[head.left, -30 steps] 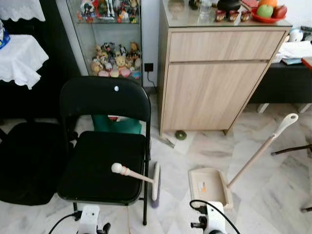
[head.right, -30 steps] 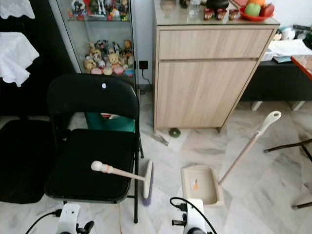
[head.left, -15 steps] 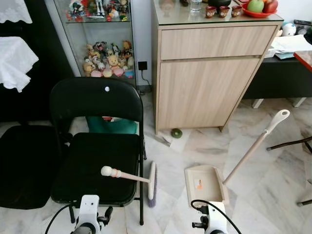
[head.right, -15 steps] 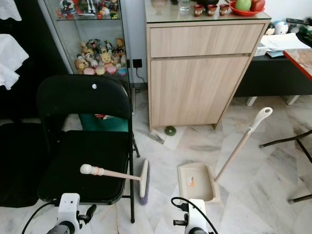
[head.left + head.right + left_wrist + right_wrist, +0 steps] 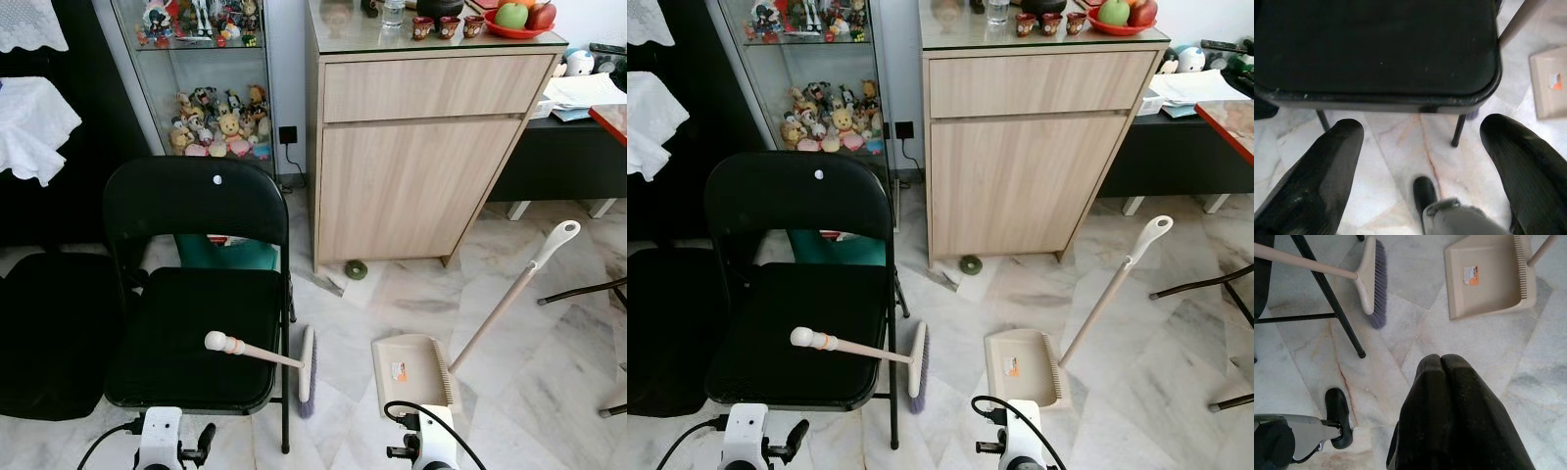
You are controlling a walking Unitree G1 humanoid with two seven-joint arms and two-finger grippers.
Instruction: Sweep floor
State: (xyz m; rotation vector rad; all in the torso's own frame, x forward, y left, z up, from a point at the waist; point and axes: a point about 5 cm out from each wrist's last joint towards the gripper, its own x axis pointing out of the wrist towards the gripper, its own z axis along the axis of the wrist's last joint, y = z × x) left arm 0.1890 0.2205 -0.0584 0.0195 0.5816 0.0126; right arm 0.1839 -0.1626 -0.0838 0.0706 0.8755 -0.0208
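Broom first: the cream-handled broom with purple bristles (image 5: 294, 359) stands on the pale marble floor (image 5: 549, 392) with its head down beside the front right leg of the black folding chair (image 5: 196, 294), its long handle slanting up over the chair's seat and ending in a round knob. I judge it light and stiff, a hard smooth rod that could slip or pivot between my fingers, so I would take hold partway along the handle, over the seat's right edge, not at the knob or the soft bristles. The matching beige dustpan (image 5: 411, 370) lies flat on the floor to the right of the broom head, its long handle tilting up and away to the right; it looks like light plastic too.

My left claw (image 5: 1420, 147) hangs low in front of the chair's front edge, fingers spread wide and empty, the seat just ahead of it and the broom handle off toward my right. My right claw (image 5: 1442, 396) hovers above the floor with its two fingers pressed together, gripping nothing; the broom head and the dustpan both lie ahead of it on the marble, apart from it.
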